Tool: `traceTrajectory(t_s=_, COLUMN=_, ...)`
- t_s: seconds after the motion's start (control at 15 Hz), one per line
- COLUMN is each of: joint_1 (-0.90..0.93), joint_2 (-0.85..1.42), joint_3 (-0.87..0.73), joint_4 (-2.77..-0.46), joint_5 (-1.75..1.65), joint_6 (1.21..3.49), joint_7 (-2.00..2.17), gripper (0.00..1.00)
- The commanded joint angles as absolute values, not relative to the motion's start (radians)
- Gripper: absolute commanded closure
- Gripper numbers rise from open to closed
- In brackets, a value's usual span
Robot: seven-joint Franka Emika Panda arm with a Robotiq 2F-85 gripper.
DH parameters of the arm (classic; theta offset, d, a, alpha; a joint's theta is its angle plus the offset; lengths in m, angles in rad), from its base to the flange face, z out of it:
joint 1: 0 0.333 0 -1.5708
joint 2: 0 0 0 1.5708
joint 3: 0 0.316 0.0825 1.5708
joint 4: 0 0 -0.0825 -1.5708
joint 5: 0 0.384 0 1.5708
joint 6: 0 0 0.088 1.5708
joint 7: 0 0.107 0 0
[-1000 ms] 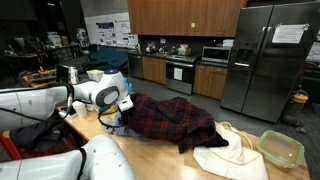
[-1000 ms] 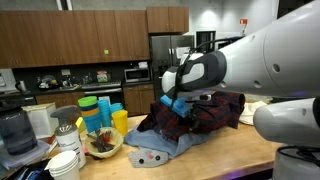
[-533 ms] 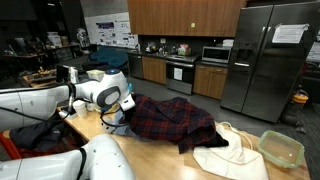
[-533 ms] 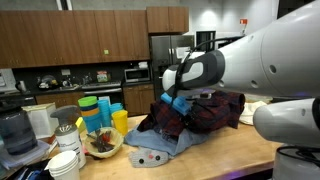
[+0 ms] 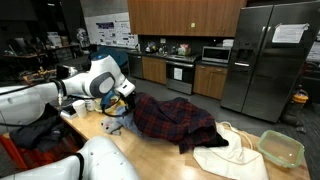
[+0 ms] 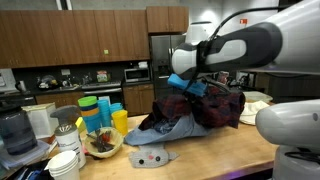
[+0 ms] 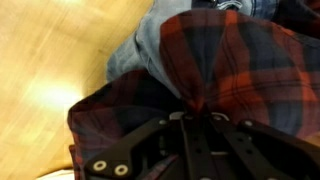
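A red and dark plaid shirt [image 5: 172,118] lies heaped on the wooden table [image 5: 100,125]. My gripper [image 5: 124,93] is shut on a fold at the shirt's near edge and holds it lifted off the table. In an exterior view the gripper [image 6: 190,89] pinches the shirt [image 6: 208,108] above a grey-blue garment [image 6: 158,133] spread beneath it. In the wrist view the plaid shirt [image 7: 235,60] bunches into my shut gripper [image 7: 197,112], with the grey-blue garment [image 7: 148,45] and the bare table [image 7: 50,60] behind it.
A white cloth bag [image 5: 228,156] and a pale green container [image 5: 282,148] lie past the shirt. Coloured cups [image 6: 100,110], a bowl of dark and red things, stacked white cups [image 6: 67,162] and a grey-topped container crowd one table end. A dark cloth [image 5: 40,135] lies near the arm.
The jaws have shut on the plaid shirt. The arm has risen, pulling a fold of the shirt up off the table.
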State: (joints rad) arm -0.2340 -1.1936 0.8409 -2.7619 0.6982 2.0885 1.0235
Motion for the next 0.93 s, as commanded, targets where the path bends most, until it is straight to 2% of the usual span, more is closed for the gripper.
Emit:
traceTrajectory(t_s=0.0, joint_1=-0.104, joint_2=-1.183, joint_3=0.644, joint_4=-2.708, joint_5=0.52, joint_6=2.056, joint_7=0.932, gripper=0.98)
traceTrajectory(t_s=0.27, joint_1=0.005, joint_2=-1.112, joint_3=0.551, joint_4=-2.602, joint_5=0.4, joint_6=2.029, joint_7=0.847, gripper=0.98)
traceTrajectory(t_s=0.87, joint_1=0.13, joint_2=-0.87, joint_3=0.515, joint_4=-2.468, joint_5=0.373, joint_6=2.007, joint_7=0.618, gripper=0.98)
